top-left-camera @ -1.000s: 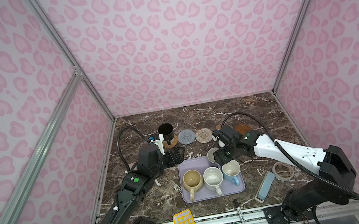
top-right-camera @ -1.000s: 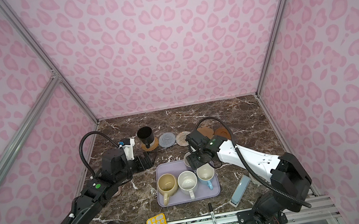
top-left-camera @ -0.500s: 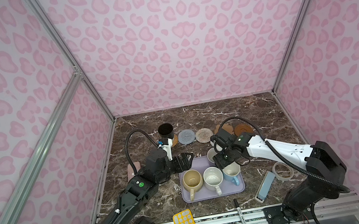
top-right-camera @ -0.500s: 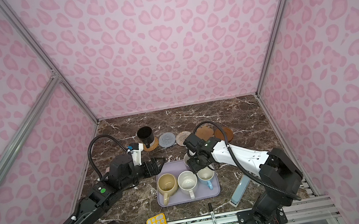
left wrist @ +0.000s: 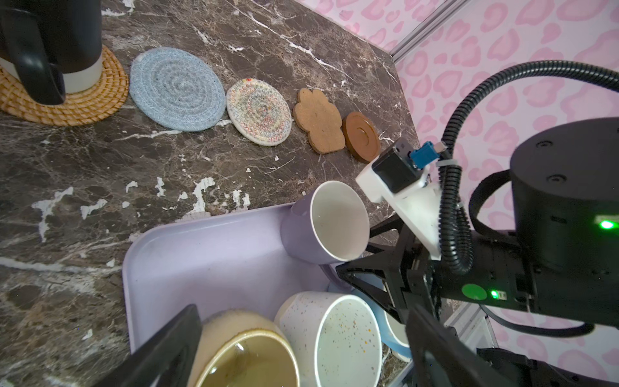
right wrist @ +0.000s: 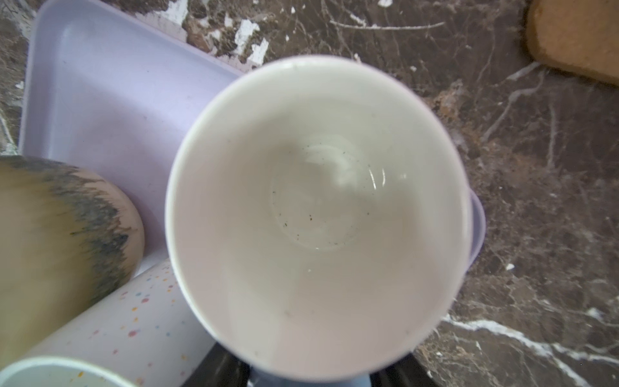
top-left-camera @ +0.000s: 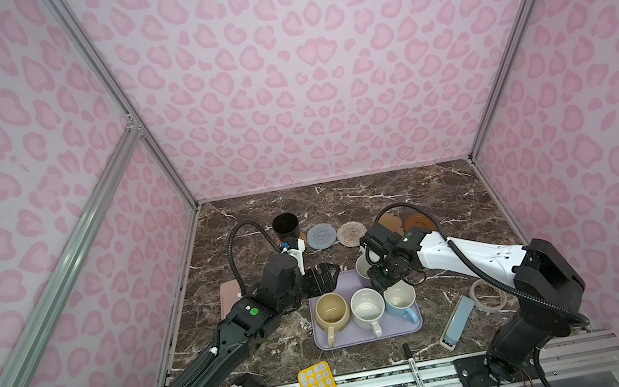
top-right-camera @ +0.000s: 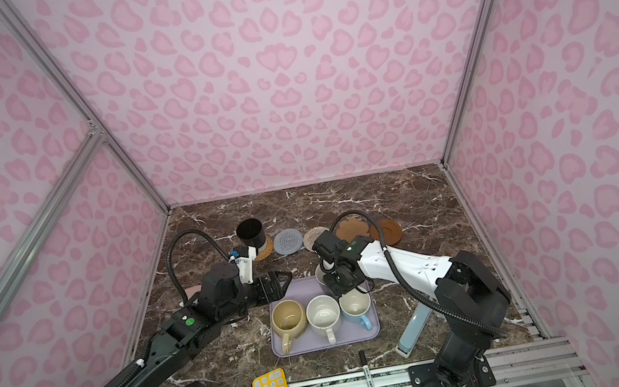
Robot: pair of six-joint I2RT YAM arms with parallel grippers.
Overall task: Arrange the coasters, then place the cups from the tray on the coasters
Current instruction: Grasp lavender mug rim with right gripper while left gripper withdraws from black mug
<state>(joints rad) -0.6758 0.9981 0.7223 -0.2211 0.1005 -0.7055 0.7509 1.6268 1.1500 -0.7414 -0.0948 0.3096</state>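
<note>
Five coasters lie in one row along the far part of the tabletop (top-left-camera: 447,198), well apart from the tray. From left to right in both top views they are an orange-tan woven round (left wrist: 83,107), a grey-blue round (left wrist: 177,88), a cream round (left wrist: 258,112), a tan flower shape (left wrist: 318,120) and a brown wooden disc (left wrist: 361,135). The black mug (top-left-camera: 286,227) stands upright on the orange-tan woven round; the other four coasters are bare.

The lavender tray (top-left-camera: 353,337) sits nearer the front, about the middle. Three mugs stand in a line across it, handles toward the front: the beige-yellow mug (top-left-camera: 331,312), the speckled white mug (top-left-camera: 367,306) and the light blue mug (top-left-camera: 400,298). The lavender mug (left wrist: 338,221) stands at the tray's far right corner.

The right gripper (top-left-camera: 385,283) hangs over the lavender mug, and its wrist view looks straight down into the pale inside. Its jaws sit low beside the mug's wall, partly parted. Whether they have hold of the mug I cannot tell.

The left gripper (top-left-camera: 324,278) hovers at the tray's far left corner, jaws spread wide and holding nothing.
</note>
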